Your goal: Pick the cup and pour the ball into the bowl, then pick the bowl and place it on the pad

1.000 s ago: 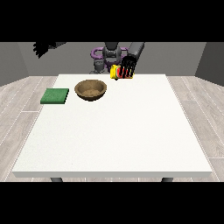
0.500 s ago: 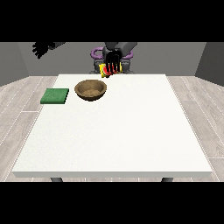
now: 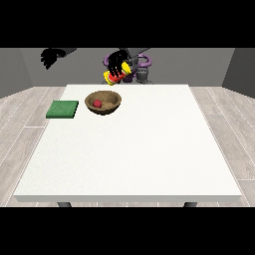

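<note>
A yellow cup with red on its outside hangs tilted above the far rim of the brown bowl. The hand at the view's right is curled round the cup from above. A red ball lies inside the bowl. The green pad lies flat on the table, left of the bowl. The hand at the view's left is raised high beyond the table's far left corner, holding nothing, its fingers hanging relaxed.
The white table stretches wide towards the camera and to the right of the bowl. The robot's body stands behind the far edge.
The hand at the view's right has carried the cup leftward and tipped it over the bowl. The red ball now lies in the bowl. The other hand stays raised.
</note>
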